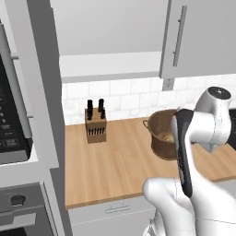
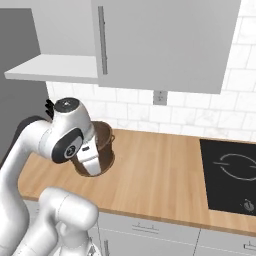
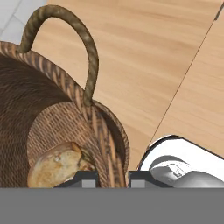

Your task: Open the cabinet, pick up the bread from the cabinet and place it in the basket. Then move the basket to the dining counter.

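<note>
The dark brown woven basket (image 3: 65, 118) stands on the wood worktop (image 1: 115, 161) by the tiled wall. It also shows in the left base view (image 1: 161, 138) and behind my arm in the right base view (image 2: 106, 145). The golden-brown bread (image 3: 54, 166) lies on its bottom. My gripper (image 3: 113, 180) reaches down at the basket's near rim. Its fingers are shut on the woven wall, one inside and one outside, just below a side handle (image 3: 83, 39). Above, the cabinet (image 1: 110, 64) stands open, its door (image 1: 198, 37) swung out. The dining counter is out of view.
A knife block (image 1: 96, 124) stands left of the basket by the wall. A black cooktop (image 2: 230, 175) is set into the worktop to the right. An oven column (image 1: 14, 138) rises at the far left. The open cabinet door (image 2: 165, 40) hangs above the worktop.
</note>
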Robot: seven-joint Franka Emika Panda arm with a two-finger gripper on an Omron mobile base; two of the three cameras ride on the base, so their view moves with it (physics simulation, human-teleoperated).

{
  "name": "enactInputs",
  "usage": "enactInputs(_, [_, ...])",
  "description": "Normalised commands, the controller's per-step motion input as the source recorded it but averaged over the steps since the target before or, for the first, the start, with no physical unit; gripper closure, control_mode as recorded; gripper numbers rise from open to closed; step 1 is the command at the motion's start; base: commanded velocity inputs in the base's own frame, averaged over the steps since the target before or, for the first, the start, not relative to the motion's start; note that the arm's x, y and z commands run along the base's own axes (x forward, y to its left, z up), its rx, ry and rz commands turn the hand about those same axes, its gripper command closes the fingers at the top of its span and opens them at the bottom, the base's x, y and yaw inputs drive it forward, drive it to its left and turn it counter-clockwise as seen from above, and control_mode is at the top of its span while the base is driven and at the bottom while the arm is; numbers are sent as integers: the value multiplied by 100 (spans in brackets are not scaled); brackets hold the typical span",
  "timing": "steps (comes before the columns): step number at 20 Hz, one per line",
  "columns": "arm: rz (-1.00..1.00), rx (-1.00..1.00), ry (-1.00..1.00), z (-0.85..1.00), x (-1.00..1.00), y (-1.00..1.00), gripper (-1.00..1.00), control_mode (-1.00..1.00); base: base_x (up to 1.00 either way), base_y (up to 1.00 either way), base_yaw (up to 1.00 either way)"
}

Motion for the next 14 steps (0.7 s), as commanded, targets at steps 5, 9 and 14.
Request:
enactInputs(5, [0, 14, 0, 11, 0, 0, 100, -100, 0, 0, 0])
enactInputs(9, [0, 27, 0, 4, 0, 0, 100, -100, 0, 0, 0])
enactInputs(14, [0, 5, 0, 15, 0, 0, 100, -100, 0, 0, 0])
